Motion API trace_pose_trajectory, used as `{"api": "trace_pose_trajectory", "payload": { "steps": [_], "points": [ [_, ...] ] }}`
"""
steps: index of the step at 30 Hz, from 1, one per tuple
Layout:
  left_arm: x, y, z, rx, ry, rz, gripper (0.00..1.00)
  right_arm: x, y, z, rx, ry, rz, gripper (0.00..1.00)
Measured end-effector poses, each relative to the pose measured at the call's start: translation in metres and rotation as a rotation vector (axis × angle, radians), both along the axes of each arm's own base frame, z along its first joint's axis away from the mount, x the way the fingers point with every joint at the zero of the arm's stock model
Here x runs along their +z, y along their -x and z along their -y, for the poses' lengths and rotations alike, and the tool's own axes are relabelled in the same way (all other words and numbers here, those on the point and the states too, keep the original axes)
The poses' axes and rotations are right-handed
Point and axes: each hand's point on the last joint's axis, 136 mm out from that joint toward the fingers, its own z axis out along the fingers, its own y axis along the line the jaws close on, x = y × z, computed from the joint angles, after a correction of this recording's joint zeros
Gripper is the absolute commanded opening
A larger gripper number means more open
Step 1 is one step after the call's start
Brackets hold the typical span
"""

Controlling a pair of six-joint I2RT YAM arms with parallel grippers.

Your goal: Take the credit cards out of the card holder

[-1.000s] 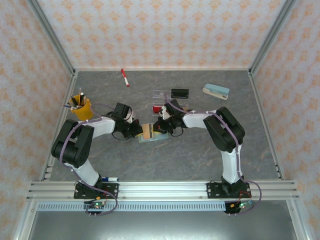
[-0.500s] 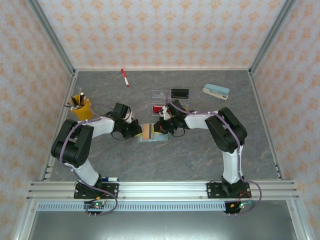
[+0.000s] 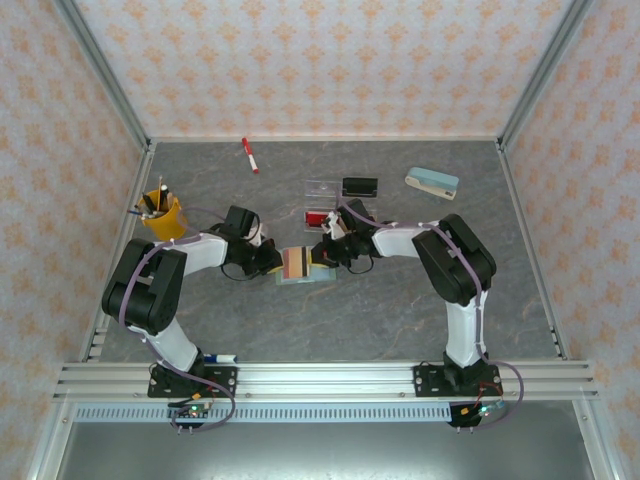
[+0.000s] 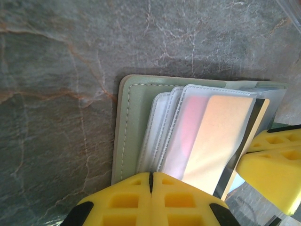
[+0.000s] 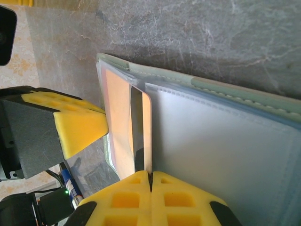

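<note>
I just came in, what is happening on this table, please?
A robot is emptying the open card holder. The left claw pinches its edge, while the right claw grips the tan-gold card, which is partly out of its sleeve. The red card sits inside a clear sleeve.

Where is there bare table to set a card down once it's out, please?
The widest bare table lies between the card holder and the near rail. Another lies between the right arm and the right rail. It is crowded around the holder, where the left hand and right hand meet, with clear tray and stapler behind.
</note>
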Motion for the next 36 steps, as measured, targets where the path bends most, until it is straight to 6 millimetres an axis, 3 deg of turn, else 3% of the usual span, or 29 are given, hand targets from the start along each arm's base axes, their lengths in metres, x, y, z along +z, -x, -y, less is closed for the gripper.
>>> {"api": "trace_pose_trajectory", "payload": {
  "steps": [13, 21, 23, 28, 31, 36],
  "points": [
    [0.017, 0.001, -0.004, 0.009, -0.006, 0.017, 0.01, 0.000, 0.011, 0.022, 0.036, 0.088, 0.014, 0.00],
    [0.034, -0.006, 0.000, 0.027, 0.027, 0.053, 0.35, 0.030, 0.009, 0.035, 0.015, 0.070, 0.076, 0.00],
    [0.043, -0.009, 0.003, 0.031, 0.055, 0.078, 0.47, 0.034, 0.008, 0.034, 0.014, 0.060, 0.084, 0.00],
    [0.061, -0.018, 0.016, 0.026, 0.152, 0.133, 0.64, 0.039, 0.006, 0.032, 0.009, 0.036, 0.086, 0.00],
    [0.063, -0.017, 0.021, 0.019, 0.189, 0.139, 0.65, 0.039, 0.005, 0.032, 0.002, 0.040, 0.086, 0.00],
    [0.063, -0.016, 0.038, -0.012, 0.228, 0.139, 0.54, 0.031, 0.003, 0.038, -0.028, 0.092, 0.067, 0.19]
  ]
}}
